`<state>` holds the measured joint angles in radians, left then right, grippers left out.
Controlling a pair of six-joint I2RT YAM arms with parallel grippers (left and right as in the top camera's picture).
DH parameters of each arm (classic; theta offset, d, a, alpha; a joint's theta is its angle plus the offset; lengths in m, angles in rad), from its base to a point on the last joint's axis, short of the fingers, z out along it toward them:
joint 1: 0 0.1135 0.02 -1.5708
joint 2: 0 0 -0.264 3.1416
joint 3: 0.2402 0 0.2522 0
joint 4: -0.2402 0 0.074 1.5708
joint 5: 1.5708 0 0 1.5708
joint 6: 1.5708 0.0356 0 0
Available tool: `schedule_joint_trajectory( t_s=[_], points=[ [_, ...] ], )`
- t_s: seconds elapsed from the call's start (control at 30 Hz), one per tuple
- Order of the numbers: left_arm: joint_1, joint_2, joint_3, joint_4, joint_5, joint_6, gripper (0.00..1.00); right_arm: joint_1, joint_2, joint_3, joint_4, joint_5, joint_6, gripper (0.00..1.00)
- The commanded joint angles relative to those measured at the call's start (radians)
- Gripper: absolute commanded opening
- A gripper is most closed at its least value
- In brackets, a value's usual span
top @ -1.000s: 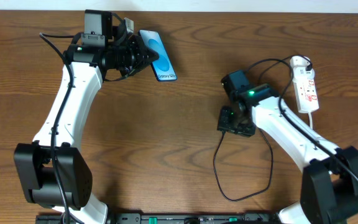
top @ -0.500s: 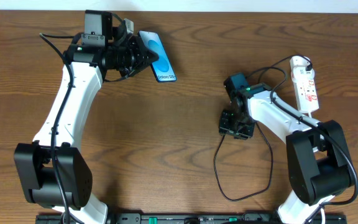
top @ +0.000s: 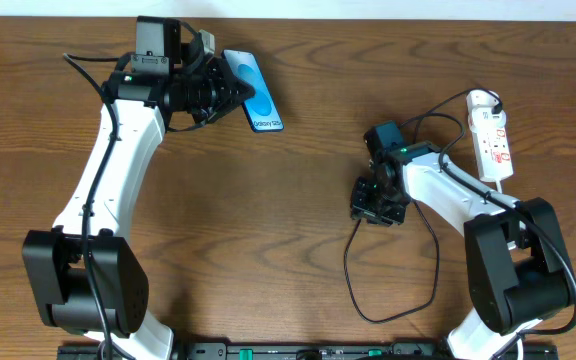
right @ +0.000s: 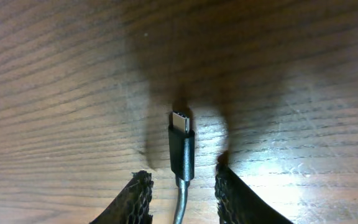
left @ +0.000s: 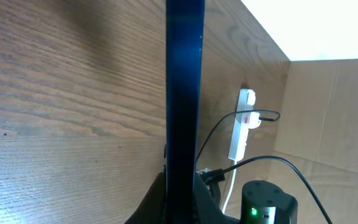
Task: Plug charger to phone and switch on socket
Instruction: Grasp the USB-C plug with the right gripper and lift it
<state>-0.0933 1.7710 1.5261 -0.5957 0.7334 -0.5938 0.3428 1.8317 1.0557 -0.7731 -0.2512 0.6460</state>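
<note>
At the upper left of the overhead view, the left claw (top: 238,92) was clamped shut on the phone (top: 264,108), pinching its left side. The phone's blue screen showed to the camera as it slanted toward the lower right. In the left wrist view the phone (left: 185,93) ran edge-on up the middle of the frame from between the fingers.

Right of centre, the right claw (top: 376,200) pointed down at the wooden surface (top: 298,220) with its jaws apart. The plug (right: 181,140) of the charger (top: 346,265) lay flat between the fingers (right: 140,193), touching neither. The cable looped toward the lower edge, then rose behind the right arm. The socket (top: 493,140) lay at the far right, well apart from the phone.
</note>
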Motion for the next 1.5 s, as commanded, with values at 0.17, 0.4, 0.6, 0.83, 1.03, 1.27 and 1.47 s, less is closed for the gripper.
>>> schedule_joint_trajectory(
  t_s=[0.17, 0.4, 0.6, 0.83, 1.03, 1.27, 1.47],
  points=[
    [0.003, -0.027, 0.015, 0.004, 0.013, 0.02, 0.07, -0.007, 0.026, -0.03, 0.002, 0.029, 0.004, 0.19],
    [0.003, -0.027, 0.015, 0.005, 0.013, 0.02, 0.07, -0.007, 0.026, -0.03, 0.003, 0.011, 0.004, 0.21],
    [0.003, -0.027, 0.015, 0.005, 0.013, 0.017, 0.07, -0.007, 0.026, -0.03, 0.0, -0.013, 0.005, 0.17],
    [0.003, -0.027, 0.015, 0.005, 0.013, 0.017, 0.07, -0.007, 0.026, -0.03, 0.0, -0.013, 0.012, 0.11],
    [0.003, -0.027, 0.015, 0.005, 0.013, 0.017, 0.07, -0.007, 0.026, -0.03, 0.002, -0.013, 0.011, 0.02],
    [0.003, -0.027, 0.015, 0.019, 0.056, 0.019, 0.07, -0.015, 0.022, -0.023, 0.028, -0.044, -0.026, 0.02],
    [0.003, -0.027, 0.015, 0.285, 0.431, 0.052, 0.07, -0.069, -0.077, 0.008, 0.099, -0.38, -0.317, 0.01]
  ],
)
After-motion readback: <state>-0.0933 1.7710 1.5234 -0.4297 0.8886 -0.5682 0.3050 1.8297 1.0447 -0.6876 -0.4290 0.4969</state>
